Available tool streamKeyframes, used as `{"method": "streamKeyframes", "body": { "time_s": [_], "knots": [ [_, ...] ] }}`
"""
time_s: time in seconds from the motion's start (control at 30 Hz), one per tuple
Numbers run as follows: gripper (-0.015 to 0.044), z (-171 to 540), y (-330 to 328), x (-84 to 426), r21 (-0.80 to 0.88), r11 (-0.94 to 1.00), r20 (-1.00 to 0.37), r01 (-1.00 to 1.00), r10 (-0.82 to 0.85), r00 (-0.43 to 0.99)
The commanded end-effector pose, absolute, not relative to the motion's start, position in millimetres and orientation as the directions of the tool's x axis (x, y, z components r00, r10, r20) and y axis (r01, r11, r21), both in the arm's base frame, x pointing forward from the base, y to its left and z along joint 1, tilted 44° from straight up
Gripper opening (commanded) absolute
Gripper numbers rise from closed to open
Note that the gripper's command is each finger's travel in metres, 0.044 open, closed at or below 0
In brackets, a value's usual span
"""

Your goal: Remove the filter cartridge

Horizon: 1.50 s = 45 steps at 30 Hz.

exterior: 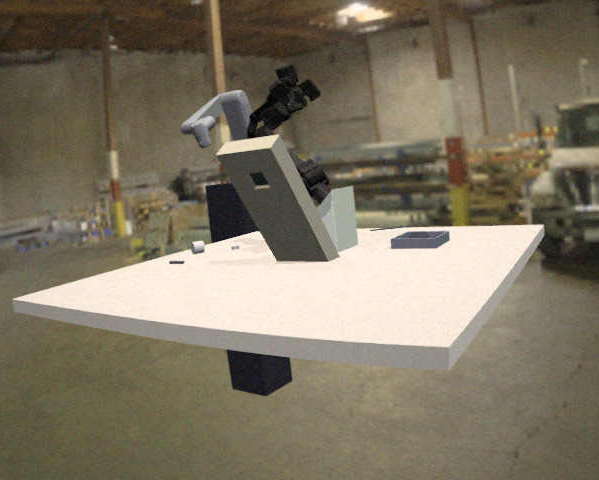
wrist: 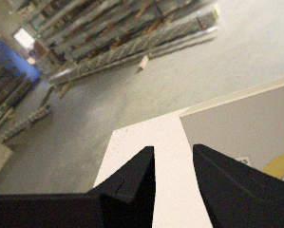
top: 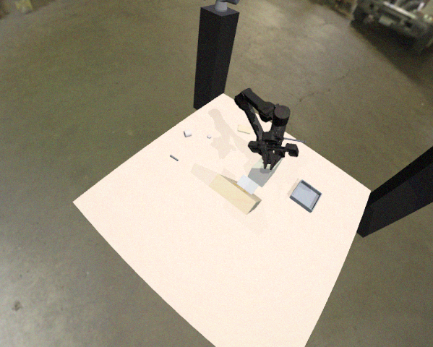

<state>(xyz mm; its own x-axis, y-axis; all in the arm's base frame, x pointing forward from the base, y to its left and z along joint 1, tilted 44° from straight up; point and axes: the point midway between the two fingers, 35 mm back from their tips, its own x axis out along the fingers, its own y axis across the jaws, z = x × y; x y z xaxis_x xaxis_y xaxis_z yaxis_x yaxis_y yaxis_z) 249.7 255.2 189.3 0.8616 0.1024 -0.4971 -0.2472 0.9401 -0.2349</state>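
Observation:
The service panel [top: 234, 193] [exterior: 281, 206] is a slanted slab on the white table [top: 209, 246] [exterior: 289, 294]. Its grey face [top: 260, 177] [wrist: 236, 123] is turned toward the arm. In the wrist view, part of the yellow round cartridge [wrist: 281, 166] shows flush in that face at the lower right edge. It is hidden in the top and exterior views. My gripper [top: 269, 166] [wrist: 173, 154] points out over the table, well above the panel, to the left of the cartridge. Its fingers are nearly shut, with a narrow gap and nothing between them. The blue-grey tray [top: 296, 189] [exterior: 418, 241] lies to the panel's right.
A white cylinder [top: 187, 133] [exterior: 197, 246], a tiny white piece [top: 209, 136], a dark bar [top: 173, 157] [exterior: 175, 261], a tan pad [top: 243, 129] and a thin rod [top: 296, 140] lie on the table's far side. Dark posts [top: 213, 52] stand beside the table.

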Motion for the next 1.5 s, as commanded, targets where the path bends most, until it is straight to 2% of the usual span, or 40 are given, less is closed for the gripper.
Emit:
{"method": "streamKeyframes", "body": {
  "time_s": [0.0, 0.13, 0.2, 1.47],
  "knots": [
    [0.0093, 162.3, 212.0, 254.6, -0.231, 0.973, -0.490, -0.030, -0.089, 0.867],
    [0.0093, 141.8, 162.1, 254.8, -0.217, 0.952, -0.435, 0.217, -0.293, 0.852],
    [0.0093, 139.3, 153.9, 254.3, -0.213, 0.943, -0.421, 0.255, -0.324, 0.847],
    [0.0093, 118.5, 138.8, 296.1, -0.211, 0.943, -0.422, 0.256, -0.324, 0.847]
  ]
}}
